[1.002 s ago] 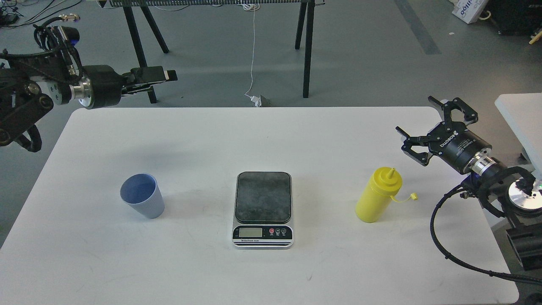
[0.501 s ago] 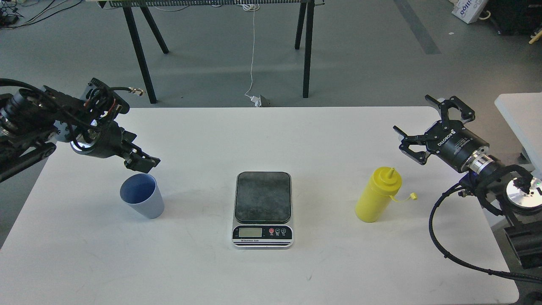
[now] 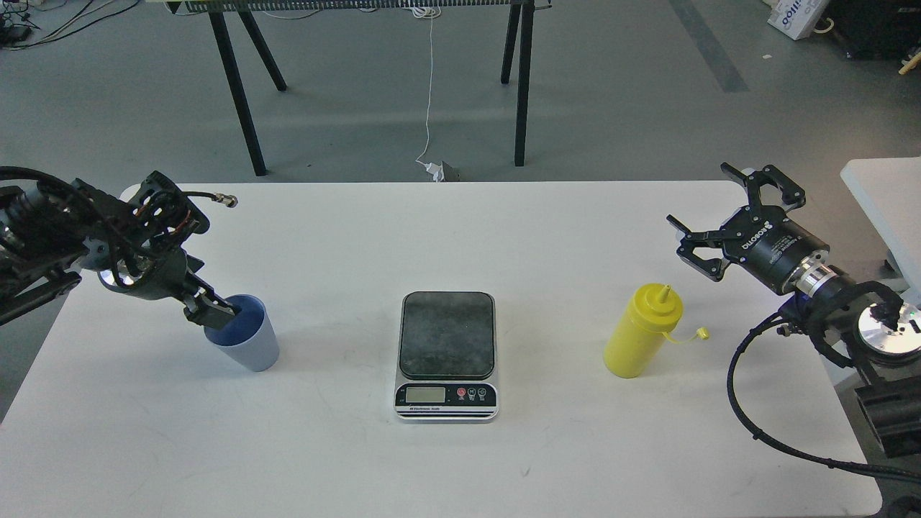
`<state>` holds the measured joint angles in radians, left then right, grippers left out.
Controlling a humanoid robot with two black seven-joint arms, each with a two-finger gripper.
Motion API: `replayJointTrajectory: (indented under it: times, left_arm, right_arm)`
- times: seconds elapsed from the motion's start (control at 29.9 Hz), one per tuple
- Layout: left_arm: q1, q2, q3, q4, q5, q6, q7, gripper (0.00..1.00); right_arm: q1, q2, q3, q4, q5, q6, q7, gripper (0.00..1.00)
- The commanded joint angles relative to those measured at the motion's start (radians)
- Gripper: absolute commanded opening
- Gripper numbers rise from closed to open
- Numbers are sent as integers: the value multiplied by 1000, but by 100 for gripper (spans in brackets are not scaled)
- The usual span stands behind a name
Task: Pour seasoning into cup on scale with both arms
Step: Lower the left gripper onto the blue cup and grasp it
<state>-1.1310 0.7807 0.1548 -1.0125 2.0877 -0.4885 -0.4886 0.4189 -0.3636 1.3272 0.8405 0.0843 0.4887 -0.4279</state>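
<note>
The light blue-grey cup (image 3: 250, 345) stands upright on the white table (image 3: 460, 237), left of centre. My left gripper (image 3: 214, 312) points down at the cup's left rim, its dark tip over the cup's mouth; its fingers cannot be told apart. The scale (image 3: 446, 352) lies at the table's centre with nothing on its dark platform. The yellow seasoning bottle (image 3: 639, 337) stands upright right of the scale, its tethered cap (image 3: 701, 333) hanging open. My right gripper (image 3: 701, 196) is open and empty, above and to the right of the bottle, apart from it.
A second white table's corner (image 3: 885, 194) sits at the right edge behind my right arm. Black trestle legs (image 3: 524, 86) stand on the floor beyond the table. My right arm's black cable (image 3: 741, 403) loops over the table's right side.
My left arm has swung down from high above the table's far left corner to the cup's rim. My right gripper has shifted slightly left, still open.
</note>
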Motion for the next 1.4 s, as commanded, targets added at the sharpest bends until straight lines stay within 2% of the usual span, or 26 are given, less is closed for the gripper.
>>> replayJointTrajectory:
  times: [0.0,0.27,0.33,0.5,0.7,0.9,0.97,1.04,1.37]
  left_arm:
    - [19,-1,0,0,-2,0,0,99]
    - [40,-12,-1,34,-14,0,0,97]
    - [40,-17,-3,49,-15,0,0,92]
    - [40,-23,-6,52,-37,0,0,74]
    - [40,-40,-3,52,-54,0,0,66]
    - [42,-41,-3,49,-55,16,0,42]
    - [40,-41,-3,49,-54,16,0,20]
    - [42,-44,-12,51,-63,19,0,3]
    - [22,-29,-9,48,-100,2,0,2]
  right_arm:
    - [0,0,1,0,0,0,0,99]
    - [-3,-3,1,0,0,0,0,99]
    - [-5,-2,1,0,0,0,0,99]
    - [-9,-2,1,0,0,0,0,99]
    - [-11,-6,3,0,0,0,0,99]
    - [-12,-11,4,0,0,0,0,99]
    - [-14,-11,4,0,0,0,0,99]
    - [-14,-11,4,-1,0,0,0,99]
    - [-14,-9,7,-1,0,0,1,99]
